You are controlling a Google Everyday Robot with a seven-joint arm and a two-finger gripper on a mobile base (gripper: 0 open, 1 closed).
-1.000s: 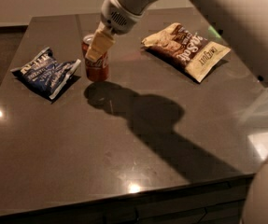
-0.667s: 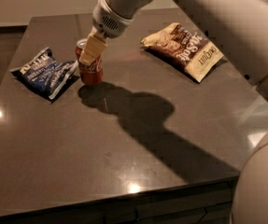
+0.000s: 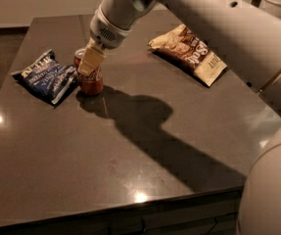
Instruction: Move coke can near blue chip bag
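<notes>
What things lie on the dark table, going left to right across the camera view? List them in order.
Dark blue foil chip bag → small red cylindrical coke can → brown and cream snack bag. The gripper, opening at the can, overlaps it, so it is unranked.

dark table top (image 3: pixel 145 146) with two snack bags and a can

the glossy grey-brown slab carries the blue chip bag (image 3: pixel 46 76) lying flat near its left edge, the coke can (image 3: pixel 92 82) standing upright just beside that bag's right side, and a brown and cream bag (image 3: pixel 191 54) lying flat well apart toward the far right. the gripper (image 3: pixel 87 67) reaches down from above and opens at the can. the arm's shadow falls across the middle of the top.
</notes>
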